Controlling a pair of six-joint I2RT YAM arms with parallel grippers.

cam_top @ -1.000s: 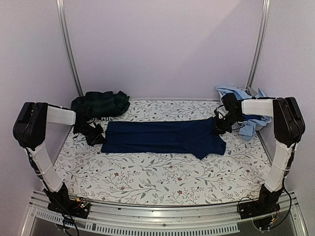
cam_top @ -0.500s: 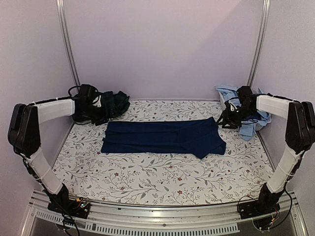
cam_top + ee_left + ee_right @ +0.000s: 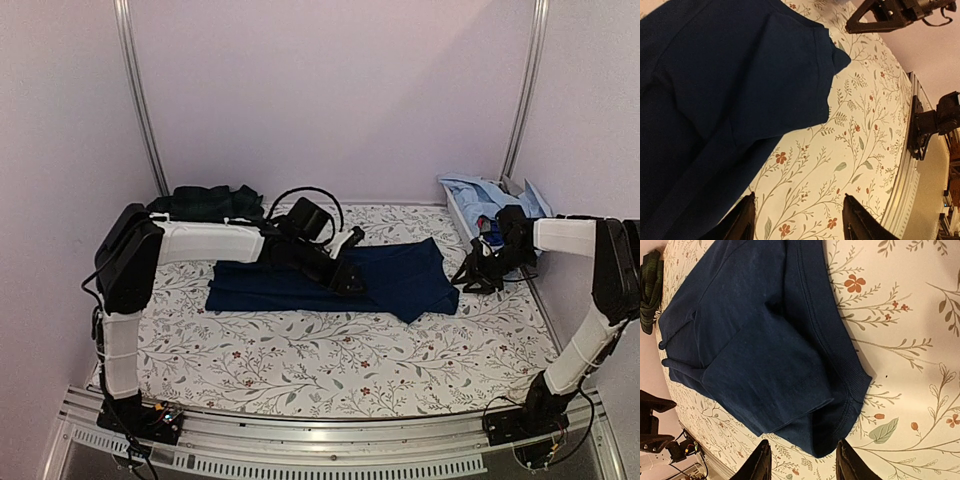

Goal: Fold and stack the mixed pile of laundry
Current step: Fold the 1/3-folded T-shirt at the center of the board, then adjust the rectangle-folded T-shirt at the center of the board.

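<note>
A navy blue T-shirt [image 3: 410,280], folded into a long strip, lies flat across the middle of the floral sheet. My left gripper [image 3: 350,282] reaches over its middle. In the left wrist view it [image 3: 799,200] is open with only bare sheet between the fingers, beside the shirt's [image 3: 715,90] near edge. My right gripper [image 3: 470,278] hovers at the shirt's right end. In the right wrist view it [image 3: 802,445] is open, and the shirt's [image 3: 750,340] corner lies just ahead of the fingertips. A dark green plaid piece [image 3: 205,202] sits back left, light blue shirts [image 3: 480,195] back right.
The white floral sheet [image 3: 330,360] covers the table. Metal posts stand at both back corners and an aluminium rail [image 3: 330,440] runs along the near edge. The left arm stretches low across the shirt's left half.
Both grippers have opened and let go of the shirt's ends. The left arm swung back past the plaid piece and then right over the shirt's middle. The right gripper moved slightly nearer.
</note>
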